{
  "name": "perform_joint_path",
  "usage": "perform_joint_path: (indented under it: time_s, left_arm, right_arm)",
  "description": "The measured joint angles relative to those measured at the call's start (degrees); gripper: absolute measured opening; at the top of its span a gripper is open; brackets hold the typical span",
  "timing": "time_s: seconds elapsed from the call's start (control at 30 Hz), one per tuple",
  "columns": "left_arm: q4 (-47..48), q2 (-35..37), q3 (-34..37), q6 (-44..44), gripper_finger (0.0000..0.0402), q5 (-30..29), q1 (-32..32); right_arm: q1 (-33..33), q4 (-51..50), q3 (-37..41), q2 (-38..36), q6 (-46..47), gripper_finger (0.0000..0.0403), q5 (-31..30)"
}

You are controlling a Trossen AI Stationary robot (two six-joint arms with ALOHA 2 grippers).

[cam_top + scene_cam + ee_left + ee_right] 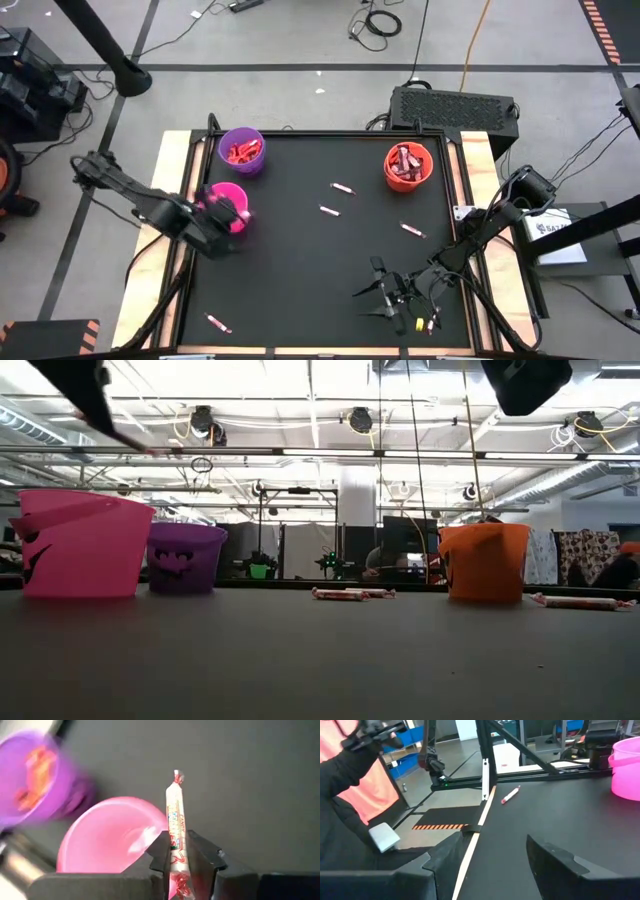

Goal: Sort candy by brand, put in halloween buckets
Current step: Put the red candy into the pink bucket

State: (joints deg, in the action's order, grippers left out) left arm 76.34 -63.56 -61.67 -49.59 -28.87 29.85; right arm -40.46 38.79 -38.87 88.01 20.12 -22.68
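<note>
The left pincer [180, 851] hangs over the pink bucket [228, 205] at the left edge of the black table [320, 290], its fingers closed on a thin pinkish-white candy stick [176, 820] that stands up between them, its twisted end well clear of the fingertips and the bucket's open mouth right below. Just behind sits the purple bucket [242, 150], with red wrappers inside. The orange bucket [408, 166] stands at the far right corner, holding darker bars. Loose sticks lie on the table: one [343, 188] between the purple and orange buckets, one [329, 210] near the middle, one [413, 230] toward the right, and one [218, 322] at the near left edge. The right pincer [385, 293] waits low over the near right part of the table, fingers spread wide and holding nothing, with another candy [421, 324] just beside it.
</note>
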Motion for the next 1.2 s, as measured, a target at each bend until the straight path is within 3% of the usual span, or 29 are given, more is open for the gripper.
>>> perform_joint_path:
  time_s: [0.17,0.57,0.77,0.93,1.2]
  left_arm:
    - [9.12,4.59,0.0,-9.75,0.0052,-1.22,0.0]
    - [10.05,4.93,0.04,-10.15,0.0123,-1.41,-2.39]
    - [9.16,4.77,0.07,-8.03,0.0138,-1.62,-4.26]
    - [-3.75,4.07,1.65,-0.31,0.0139,-3.47,-4.33]
    - [-34.25,-2.61,12.12,21.59,0.0139,-2.08,-7.1]
  right_arm:
    - [0.4,0.01,0.0,0.0,-0.11,0.0212,-0.01]
    - [0.69,0.0,0.0,0.0,-0.2,0.0212,-0.04]
    - [0.69,0.0,0.0,0.0,-0.2,0.0212,-0.02]
    - [0.85,-0.02,0.0,0.0,-0.2,0.0212,-0.01]
    - [1.15,-0.07,0.0,0.0,-0.32,0.0212,-0.04]
